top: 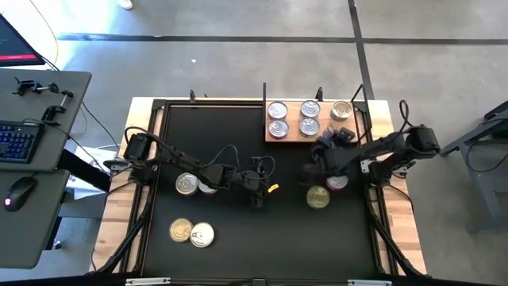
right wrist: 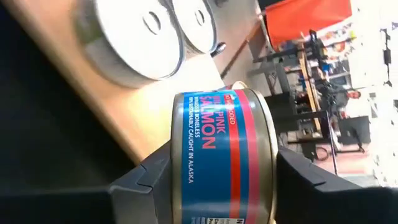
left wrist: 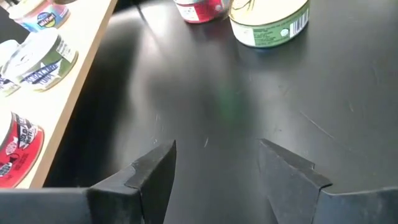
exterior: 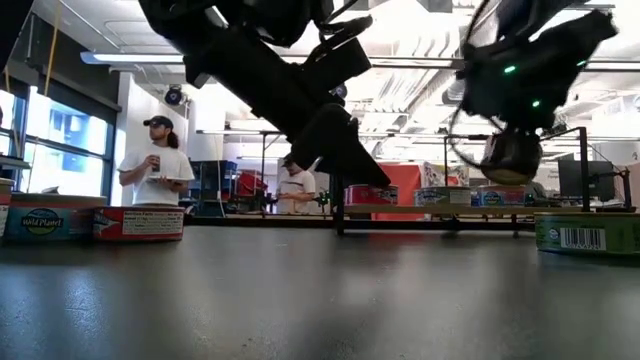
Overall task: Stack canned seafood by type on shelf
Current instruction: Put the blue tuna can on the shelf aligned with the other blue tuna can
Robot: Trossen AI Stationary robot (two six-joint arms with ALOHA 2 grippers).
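Note:
The wooden shelf (top: 295, 137) lies at the mat's far right and carries several silver-lidded cans (top: 277, 118) and one gold can (top: 341, 110). My right gripper (top: 340, 137) hovers over the shelf's near edge, shut on a blue-and-red salmon can (right wrist: 224, 155). That can also shows in the low view, raised above the board (exterior: 510, 155). My left gripper (left wrist: 217, 168) is open over bare mat at the middle (top: 258, 189). A gold can (top: 317, 197) and a red can (top: 337, 183) rest on the mat near the right arm. My right gripper pinches the salmon can between its two fingers (right wrist: 146, 180), one at each flat end, so the printed side wall (right wrist: 199, 134) faces the wrist camera. The can is lifted clear, turned on its edge, above the shelf's near edge.
On the mat's left side stand a silver-topped can (top: 186, 184) beside a red one (top: 208, 187), and nearer the front a gold can (top: 181, 230) touching a silver one (top: 203, 234). Thin black posts (top: 264, 99) rise at the shelf's edges. People stand in the room beyond (exterior: 158, 160).

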